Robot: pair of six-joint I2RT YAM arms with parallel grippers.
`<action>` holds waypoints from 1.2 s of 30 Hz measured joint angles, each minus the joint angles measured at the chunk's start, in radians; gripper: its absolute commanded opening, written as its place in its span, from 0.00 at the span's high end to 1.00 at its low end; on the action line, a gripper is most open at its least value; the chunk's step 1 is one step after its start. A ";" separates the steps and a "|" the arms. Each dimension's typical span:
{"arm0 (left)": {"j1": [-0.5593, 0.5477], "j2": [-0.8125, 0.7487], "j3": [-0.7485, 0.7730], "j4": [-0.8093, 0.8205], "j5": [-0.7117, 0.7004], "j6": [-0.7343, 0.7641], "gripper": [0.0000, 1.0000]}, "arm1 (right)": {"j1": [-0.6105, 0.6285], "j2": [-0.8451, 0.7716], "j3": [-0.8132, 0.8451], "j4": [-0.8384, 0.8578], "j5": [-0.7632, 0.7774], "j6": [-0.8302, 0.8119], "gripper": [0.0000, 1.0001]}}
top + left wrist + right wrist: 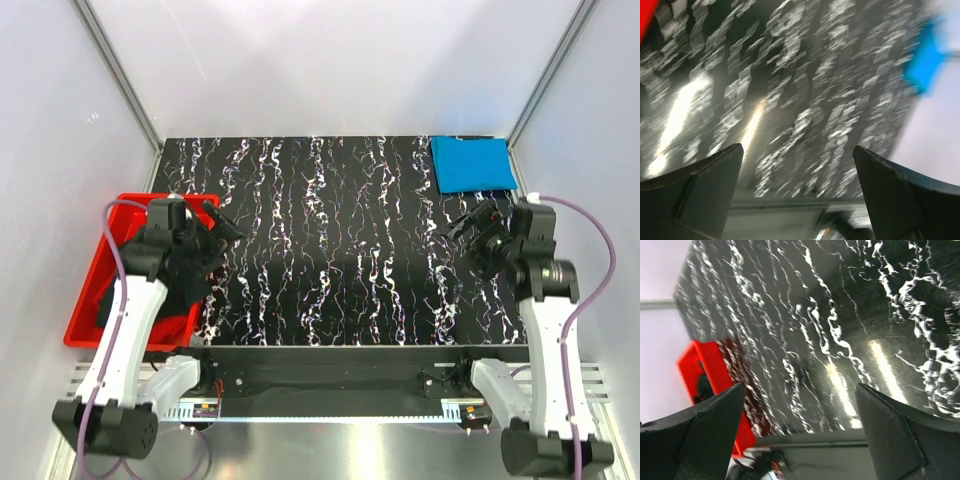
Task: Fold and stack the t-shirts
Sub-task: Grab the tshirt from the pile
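Observation:
A bright blue t-shirt [472, 163] lies folded at the table's back right corner; it shows as a blurred blue patch in the left wrist view [925, 62]. A black t-shirt [108, 306] lies bunched in the red plastic tub [88, 300], partly hidden by my left arm. The red t-shirt is not in view. My left gripper [226, 228] is open and empty, held above the table by the tub's right rim [797, 150]. My right gripper [458, 226] is open and empty above the table's right side, in front of the blue shirt [800, 390].
The black marbled table top [330, 250] lies between the two grippers. The tub stands on the table's left edge and shows in the right wrist view [715, 375]. White walls close in the back and both sides.

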 measured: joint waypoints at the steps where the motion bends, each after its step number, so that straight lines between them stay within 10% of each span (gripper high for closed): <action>1: 0.018 0.031 0.014 -0.056 0.010 0.031 0.01 | 0.000 0.038 0.037 -0.035 -0.001 -0.030 0.00; 7: 0.142 0.094 0.067 -0.243 -0.026 0.147 0.01 | -0.001 0.244 0.147 -0.111 -0.166 -0.189 0.00; 15: 0.210 0.136 0.154 -0.242 -0.229 0.167 0.06 | 0.006 0.254 -0.182 0.100 -0.667 -0.095 0.00; 31: 0.484 0.553 0.134 -0.078 -0.475 0.244 0.37 | 0.134 0.274 0.303 -0.156 -0.460 -0.391 0.00; 36: 0.495 0.603 0.122 -0.046 -0.495 0.253 0.18 | 0.138 0.316 0.295 -0.163 -0.458 -0.410 0.00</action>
